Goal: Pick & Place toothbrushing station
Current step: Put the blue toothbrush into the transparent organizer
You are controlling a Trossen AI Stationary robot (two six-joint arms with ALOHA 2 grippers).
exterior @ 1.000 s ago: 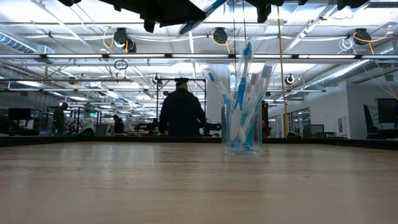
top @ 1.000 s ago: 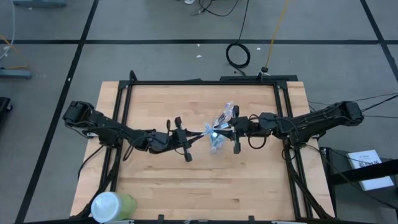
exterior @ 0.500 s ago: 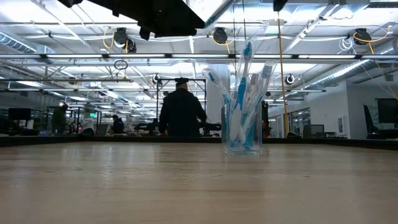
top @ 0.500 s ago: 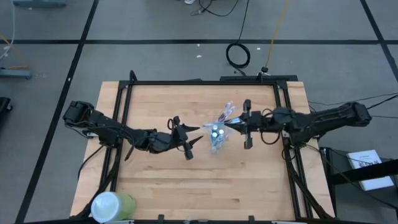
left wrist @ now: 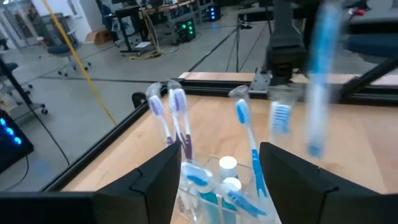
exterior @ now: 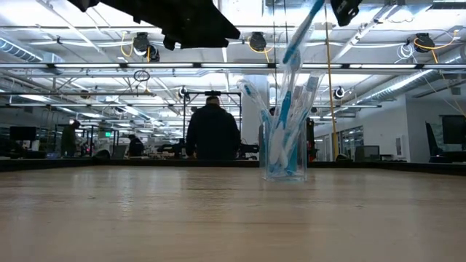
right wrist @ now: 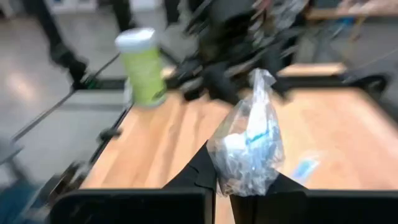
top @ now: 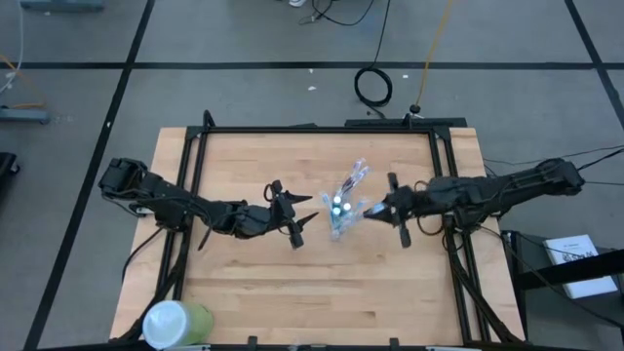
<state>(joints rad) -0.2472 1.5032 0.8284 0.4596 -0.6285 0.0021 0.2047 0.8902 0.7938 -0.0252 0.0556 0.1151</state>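
A small clear cup (top: 338, 218) stands upright on the wooden table near its middle. It holds several blue-and-white toothbrushes (exterior: 282, 124) and white-capped tubes (left wrist: 227, 165). My right gripper (top: 374, 207) hovers just right of the cup, shut on a toothbrush in a clear wrapper (right wrist: 247, 146). That brush (exterior: 300, 33) slants down over the cup. My left gripper (top: 310, 213) hovers just left of the cup, open, its fingers (left wrist: 155, 186) empty and level, pointing at the cup. My right gripper pinches one end of the wrapped toothbrush (right wrist: 239, 171) between its two fingers, with the clear wrapper bunched up in front of them. The fingers come level from the table's right. The brush is lifted clear of the table and slants down toward the cup's brushes.
A large pale-green container (top: 176, 323) stands at the table's near left corner. A black frame (top: 195, 175) runs along the table's edges. Bare wood lies on the near side of the cup. A person (exterior: 212, 131) stands in the room beyond the table.
My left gripper has opened and let go of the wrapped toothbrush. My right gripper has shut on it and drawn back toward the table's right edge. The brush went with it and now slants above the cup.
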